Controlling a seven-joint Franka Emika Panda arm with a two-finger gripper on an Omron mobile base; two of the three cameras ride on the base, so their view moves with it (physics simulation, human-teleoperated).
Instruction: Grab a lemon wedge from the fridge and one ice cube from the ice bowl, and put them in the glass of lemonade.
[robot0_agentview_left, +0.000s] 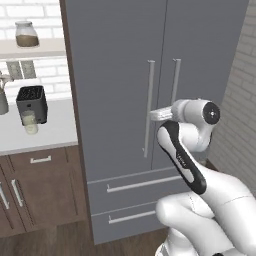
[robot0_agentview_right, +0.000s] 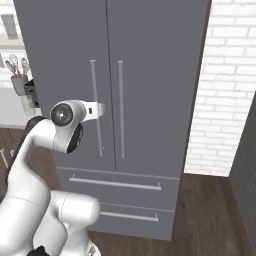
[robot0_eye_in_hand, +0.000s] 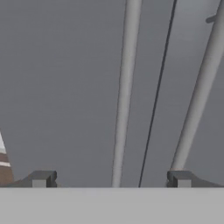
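Fridge (robot0_agentview_left: 115, 75) fills the front, both doors shut, so the lemon wedge is prob. inside, unseen. Worktop (robot0_agentview_left: 50, 132) to its left carries the black toaster (robot0_agentview_left: 32, 102) w/ the glass of lemonade (robot0_agentview_left: 30, 121) just in front. Tool (robot0_eye_in_hand: 111, 179) stands wide, empty, left door's bar handle (robot0_eye_in_hand: 124, 92) between its tips, lined up for a pull.

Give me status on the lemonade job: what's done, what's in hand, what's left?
Done: nothing that shows; the fridge doors are shut, and the glass of lemonade sits on the counter by the toaster. In hand: the open gripper is lined up with the left door handle, not yet closed on it. Left: open the door, fetch the lemon wedge, get an ice cube, drop both in the glass.
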